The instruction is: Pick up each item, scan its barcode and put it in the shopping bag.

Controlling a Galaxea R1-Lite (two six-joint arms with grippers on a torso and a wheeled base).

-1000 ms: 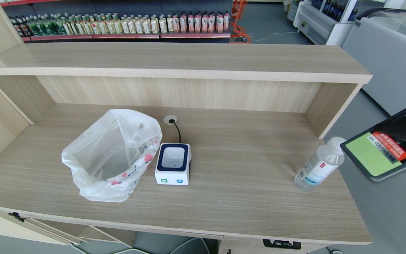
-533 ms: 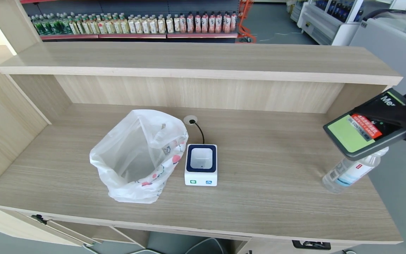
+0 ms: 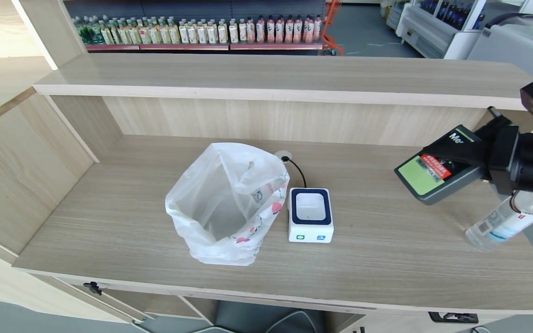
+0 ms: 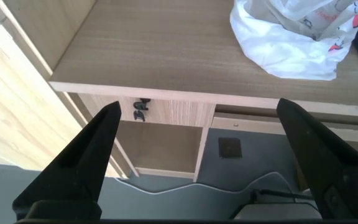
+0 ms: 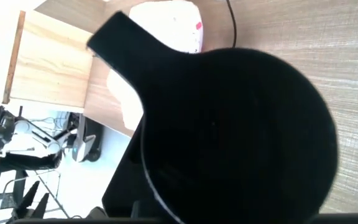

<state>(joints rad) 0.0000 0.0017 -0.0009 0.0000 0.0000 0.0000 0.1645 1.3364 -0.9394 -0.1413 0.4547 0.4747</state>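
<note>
Head view has swung round within the last second, so the shopping bag (image 3: 227,203) and the barcode scanner (image 3: 310,215) sit further right in the picture without having moved on the counter (image 3: 387,259). The real change is at the right: the right gripper (image 3: 477,159), clenched on a dark tube with a green label (image 3: 426,173), has carried it from beyond the water bottle (image 3: 498,224) to a spot above the counter on the scanner's side of that bottle. I judge the first item to be picked up and on its way to be scanned, with neither scanning nor bagging done yet. The green face looks up and the barcode cannot be seen, so the tube may need turning toward the scanner's upward window.

Left gripper (image 4: 204,168) hangs with its fingers spread wide, holding nothing, above and just outside the counter's front edge near the bag. The bag stands open, its side touching the scanner; the scanner's cable (image 3: 296,171) runs back to a hole just behind it. The way from tube to scanner looks unobstructed. The bottle stands upright near the counter's right end, under the right arm, where a low sweep could tip it. A raised ledge (image 3: 294,76) walls the back, with drink shelves (image 3: 201,32) beyond.
</note>
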